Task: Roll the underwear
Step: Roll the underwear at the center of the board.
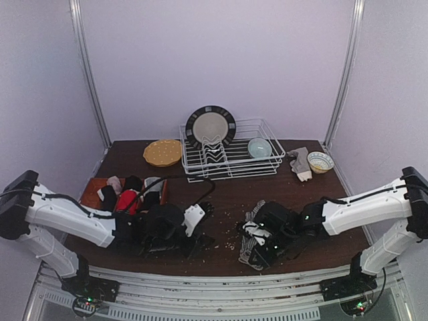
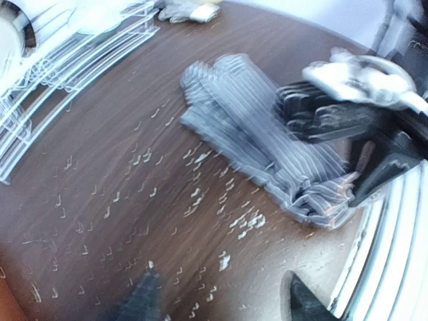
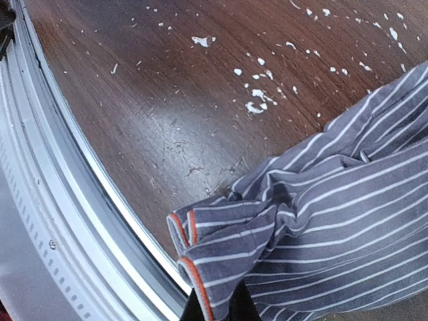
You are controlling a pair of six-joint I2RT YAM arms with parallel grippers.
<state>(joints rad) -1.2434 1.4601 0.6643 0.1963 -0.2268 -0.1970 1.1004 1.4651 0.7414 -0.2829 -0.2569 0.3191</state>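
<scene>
Near the table (image 3: 167, 100) edge, striped underwear (image 3: 321, 221) is pinched by the right gripper (image 3: 215, 304); the left gripper (image 2: 224, 297) is spread apart

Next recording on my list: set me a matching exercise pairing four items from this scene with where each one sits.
Things:
1. dark grey cloth underwear with fine white stripes
2. mustard-yellow scalloped dish
3. pale blue bowl
4. red cloth garment

Places:
A. inside the white wire dish rack
B. in the reddish-brown tray at the left
C. at the near edge of the table, pinched by the right gripper
D. on the table, just left of the rack

Pairs: 1-C, 2-D, 3-A, 4-B
</scene>
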